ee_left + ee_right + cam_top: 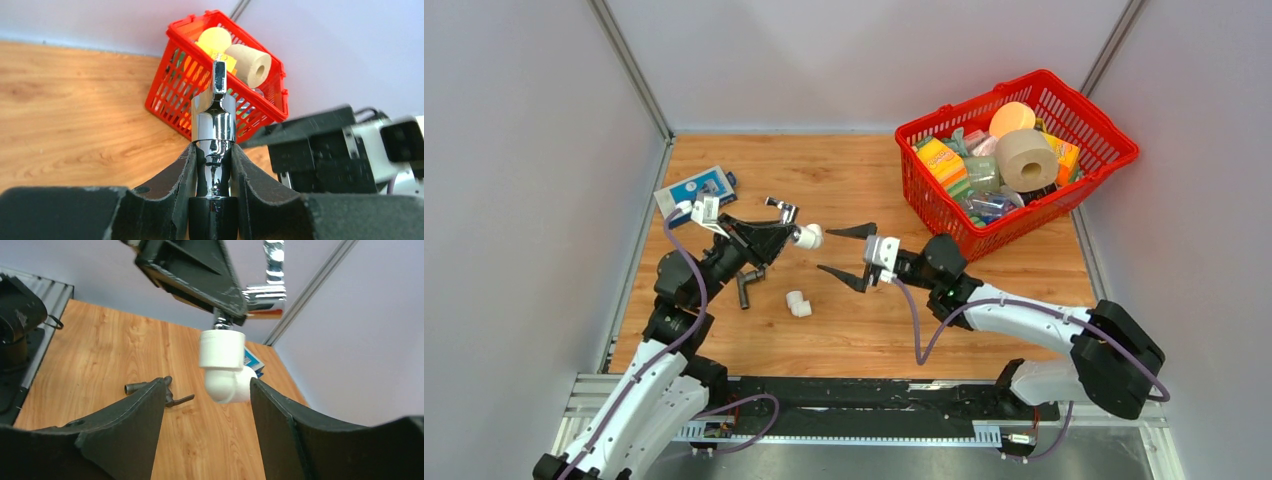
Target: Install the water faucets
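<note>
Jaws on your left gripper (776,235) clamp the chrome faucet (215,125), with a white elbow (225,365) on its end. Your right gripper (829,250) gapes wide just short of that elbow. Close squarely on it, then twist. Nearer you lie the dark faucet (746,287) and a spare elbow (798,303), both out of the way; the basket (929,200) sits far right.

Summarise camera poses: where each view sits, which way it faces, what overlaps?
Top external: above and behind the bases, looking down on the wooden table; both arms show, with left gripper and right gripper.
Left wrist: on the left arm, looking along its own fingers past the clamped chrome tap to the red basket; the right arm shows at right.
Right wrist: looking between its own open fingers at the white elbow on the tap's end.
Shared: both wrist views show the chrome tap; top and left wrist share the basket.
</note>
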You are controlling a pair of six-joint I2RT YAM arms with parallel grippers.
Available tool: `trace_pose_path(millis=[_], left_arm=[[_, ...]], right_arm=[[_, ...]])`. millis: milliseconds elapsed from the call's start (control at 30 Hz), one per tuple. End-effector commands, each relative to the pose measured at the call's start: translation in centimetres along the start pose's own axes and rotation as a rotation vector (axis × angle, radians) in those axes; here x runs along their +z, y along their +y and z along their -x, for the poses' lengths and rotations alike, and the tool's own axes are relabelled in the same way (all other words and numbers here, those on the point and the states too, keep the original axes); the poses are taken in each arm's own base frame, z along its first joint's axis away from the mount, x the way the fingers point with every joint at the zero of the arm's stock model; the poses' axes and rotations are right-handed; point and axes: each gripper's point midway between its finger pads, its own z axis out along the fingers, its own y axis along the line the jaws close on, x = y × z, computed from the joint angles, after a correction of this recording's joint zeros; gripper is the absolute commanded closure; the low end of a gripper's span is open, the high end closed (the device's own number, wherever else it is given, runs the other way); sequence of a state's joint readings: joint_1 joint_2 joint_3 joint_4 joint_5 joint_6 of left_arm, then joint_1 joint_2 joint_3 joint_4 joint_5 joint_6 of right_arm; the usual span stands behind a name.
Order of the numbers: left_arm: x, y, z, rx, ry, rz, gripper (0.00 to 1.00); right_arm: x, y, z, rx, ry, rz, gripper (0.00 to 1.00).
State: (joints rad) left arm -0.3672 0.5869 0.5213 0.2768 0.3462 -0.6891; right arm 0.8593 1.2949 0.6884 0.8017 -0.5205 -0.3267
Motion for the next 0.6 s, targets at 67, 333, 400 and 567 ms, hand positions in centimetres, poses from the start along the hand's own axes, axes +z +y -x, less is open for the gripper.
trace_pose_path(millis=[67,333,400,567], left_arm=[[0.7,-1.2,2.3,-0.203,-0.049,0.022,1.00],[0.8,-1.4,2.0,-0.278,-0.042,0.015,1.00],[0.8,-1.6,2.1,-0.297,-0.046,0.000,1.00],[1.0,-1.9,1.7,-0.299,-0.031,-0.025,1.00]], right_arm=[[0.7,-0.6,1.0,-0.340,-0.041,-0.139,0.31],[2.0,-1.5,-1.5,-0.389,-0.025,-0.208,0.28],[2.2,-1.6,-2.0,-0.401,-0.035,-0.234,0.30],[2.6,-1.8,-1.7,-0.331,-0.097,-0.263,0.52]])
